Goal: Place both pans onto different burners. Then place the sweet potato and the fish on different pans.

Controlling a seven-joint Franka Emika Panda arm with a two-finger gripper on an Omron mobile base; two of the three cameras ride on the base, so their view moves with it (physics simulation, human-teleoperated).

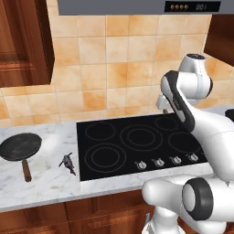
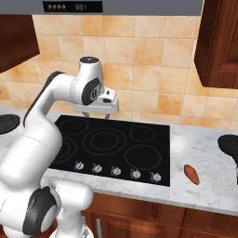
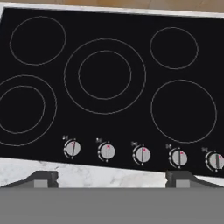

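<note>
While your tool hangs wide and empty above the cooktop, one pan and the fish lie on the counter left of it; the sweet potato and other pan sit right.

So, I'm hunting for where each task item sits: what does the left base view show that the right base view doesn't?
Left base view alone: the fish beside the cooktop's left edge, and the whole wooden-handled pan further left. Right base view alone: the sweet potato and more of the other pan, cut by the frame, on the right counter. Both: the cooktop, its burners bare, and the open gripper above it.
</note>
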